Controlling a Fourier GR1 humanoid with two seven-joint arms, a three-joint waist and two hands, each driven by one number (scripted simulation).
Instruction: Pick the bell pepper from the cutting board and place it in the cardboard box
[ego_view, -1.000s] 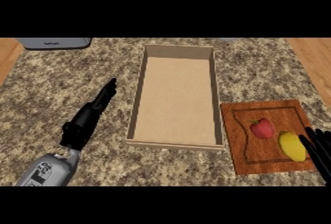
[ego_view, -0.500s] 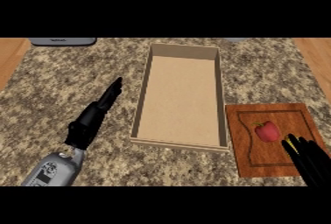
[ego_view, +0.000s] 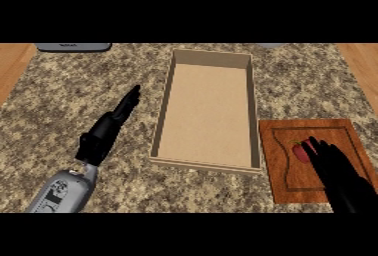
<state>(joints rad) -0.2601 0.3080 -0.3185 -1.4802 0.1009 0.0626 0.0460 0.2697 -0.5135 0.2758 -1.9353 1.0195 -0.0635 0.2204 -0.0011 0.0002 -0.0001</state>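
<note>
Red bell pepper (ego_view: 302, 150) lies lengthwise up-down on the cutting board (ego_view: 284, 181).

A cardboard box (ego_view: 207, 112) sits mid-counter; right of it, a cutting board (ego_view: 284, 175) holds a bell pepper (ego_view: 301, 151).

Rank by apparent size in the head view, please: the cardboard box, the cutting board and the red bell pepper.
1. Cardboard box, clearly the largest.
2. Cutting board, smaller, though the right hand covers part of it.
3. Bell pepper, by far the smallest; the hand hides part of it.
</note>
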